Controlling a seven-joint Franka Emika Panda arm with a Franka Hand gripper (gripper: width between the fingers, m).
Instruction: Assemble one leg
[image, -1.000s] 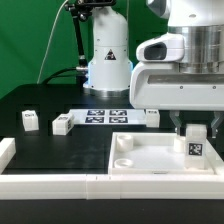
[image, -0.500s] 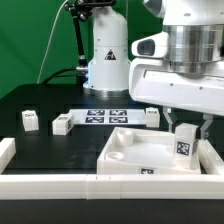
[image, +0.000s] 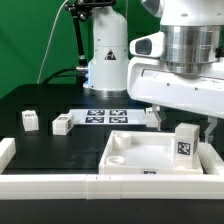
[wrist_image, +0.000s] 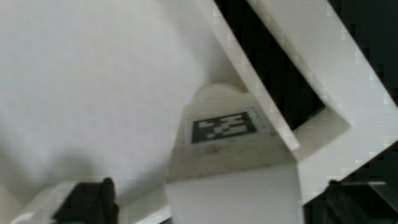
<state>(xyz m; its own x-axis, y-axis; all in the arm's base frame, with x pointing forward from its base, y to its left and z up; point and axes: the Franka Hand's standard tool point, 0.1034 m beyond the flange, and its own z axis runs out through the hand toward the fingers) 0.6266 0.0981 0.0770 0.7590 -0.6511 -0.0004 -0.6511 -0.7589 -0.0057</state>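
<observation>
Leg (image: 186, 143) upright on white panel (image: 140, 158); black table (image: 50, 148), green backdrop (image: 25, 40).

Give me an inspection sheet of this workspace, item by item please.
Surface: black table, white rail along the front edge.
Job's things: one leg upright on the panel; three more legs lie loose on the table, one near the exterior view's left.
Clutter: marker board lies flat on the table.
Grippers: gripper above the upright leg; jaws apart in the wrist view, not touching it.
Cables: a dark cable behind the arm's base.
Surroundings: green backdrop.
</observation>
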